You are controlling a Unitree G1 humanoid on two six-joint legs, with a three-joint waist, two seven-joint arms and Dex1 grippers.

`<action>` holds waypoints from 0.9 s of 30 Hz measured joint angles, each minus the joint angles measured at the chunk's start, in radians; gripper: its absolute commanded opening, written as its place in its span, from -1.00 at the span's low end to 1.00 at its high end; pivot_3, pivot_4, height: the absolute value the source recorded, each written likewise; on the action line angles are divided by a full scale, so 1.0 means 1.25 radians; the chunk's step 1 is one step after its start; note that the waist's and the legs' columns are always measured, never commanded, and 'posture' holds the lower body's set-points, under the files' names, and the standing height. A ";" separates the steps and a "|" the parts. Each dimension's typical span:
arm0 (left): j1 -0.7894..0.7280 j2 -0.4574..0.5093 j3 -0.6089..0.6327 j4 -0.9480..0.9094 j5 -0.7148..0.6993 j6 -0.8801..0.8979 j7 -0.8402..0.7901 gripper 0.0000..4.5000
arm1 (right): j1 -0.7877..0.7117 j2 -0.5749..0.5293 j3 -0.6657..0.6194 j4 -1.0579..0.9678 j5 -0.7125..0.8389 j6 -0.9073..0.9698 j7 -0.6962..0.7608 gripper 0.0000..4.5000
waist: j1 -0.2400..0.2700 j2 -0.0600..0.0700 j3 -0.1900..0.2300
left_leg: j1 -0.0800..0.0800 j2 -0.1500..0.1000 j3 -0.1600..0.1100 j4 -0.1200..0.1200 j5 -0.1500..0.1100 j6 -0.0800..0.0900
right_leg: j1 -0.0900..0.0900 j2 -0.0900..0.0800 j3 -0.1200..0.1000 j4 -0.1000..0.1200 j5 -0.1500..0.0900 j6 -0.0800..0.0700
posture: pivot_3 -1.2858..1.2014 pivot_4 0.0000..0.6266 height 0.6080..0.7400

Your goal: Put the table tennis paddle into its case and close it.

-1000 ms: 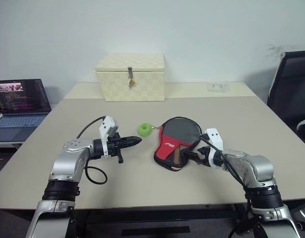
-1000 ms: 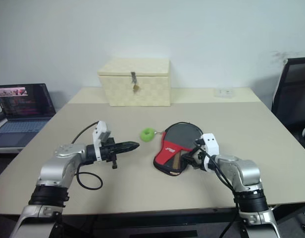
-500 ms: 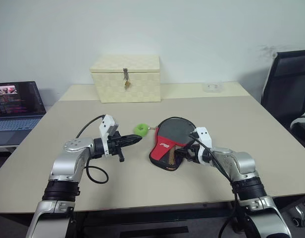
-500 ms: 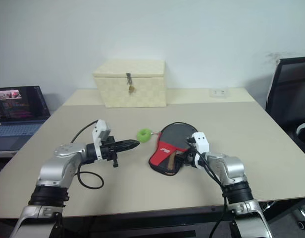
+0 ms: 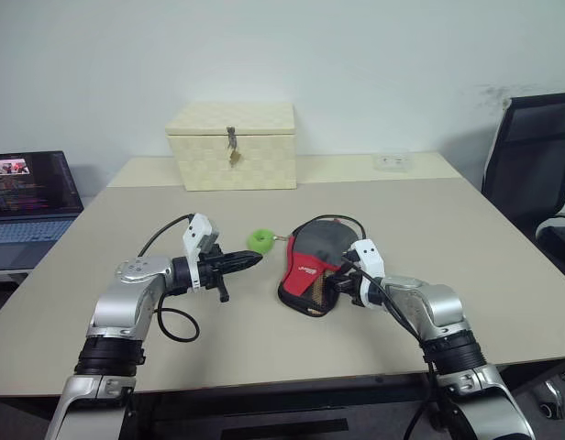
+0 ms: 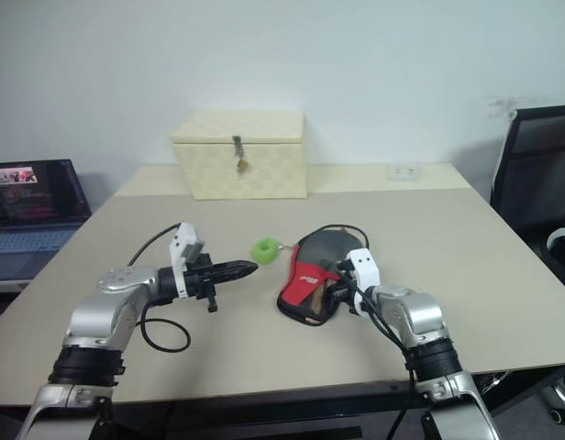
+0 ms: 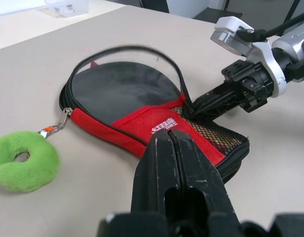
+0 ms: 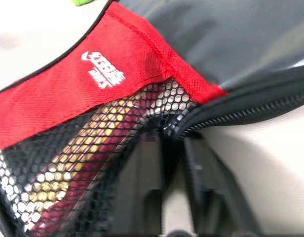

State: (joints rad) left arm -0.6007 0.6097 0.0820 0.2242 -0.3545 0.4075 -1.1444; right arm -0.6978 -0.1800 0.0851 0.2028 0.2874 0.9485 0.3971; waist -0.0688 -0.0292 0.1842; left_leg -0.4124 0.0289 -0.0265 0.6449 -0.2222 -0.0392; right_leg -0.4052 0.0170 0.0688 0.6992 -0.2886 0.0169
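The black and red case lies mid-table with its zip undone and its grey upper flap raised a little. The table tennis paddle is inside it; its handle shows as a light shape through the mesh. My right gripper is at the case's narrow mesh end, shut on the zipper edge of the flap. The green ring on the zipper lies on the table left of the case. Left of the ring, my left gripper hovers shut on nothing, pointing at the case.
A cream woven box with a latch stands at the back of the table. An open laptop sits on a side desk to the left. A black chair stands at the right. A small clear item lies back right.
My right gripper has moved left to the case's mesh end and shut on its zipper edge; the flap now stands higher. The left gripper has stayed put.
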 measured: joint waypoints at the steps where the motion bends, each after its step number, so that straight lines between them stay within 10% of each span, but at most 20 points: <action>1: 0.004 0.000 0.000 -0.003 0.000 0.001 0.001 -1.00 | -0.004 0.008 0.000 0.006 -0.001 -0.003 -0.003 -0.99 | -0.004 0.000 0.000 | 0.000 0.000 0.000 0.000 0.000 0.000 | 0.000 0.000 0.000 0.000 0.000 0.000 | 0.03 -0.52 1.00; 27: 0.193 0.074 -0.002 -0.251 -0.158 0.160 -0.058 -1.00 | 0.062 -0.117 0.139 -0.230 0.048 0.116 0.234 -0.99 | -0.013 0.000 0.000 | -0.003 0.000 -0.001 -0.001 -0.001 0.000 | -0.002 0.000 0.000 -0.002 -0.002 0.000 | 0.03 -0.52 1.00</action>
State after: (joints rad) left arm -0.3598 0.7017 0.0795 -0.0899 -0.5516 0.6074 -1.2165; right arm -0.6201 -0.3261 0.2594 -0.0846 0.3475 1.0934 0.6900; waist -0.0845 -0.0292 0.1844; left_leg -0.4159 0.0294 -0.0272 0.6431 -0.2231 -0.0388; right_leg -0.4083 0.0166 0.0687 0.6971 -0.2905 0.0162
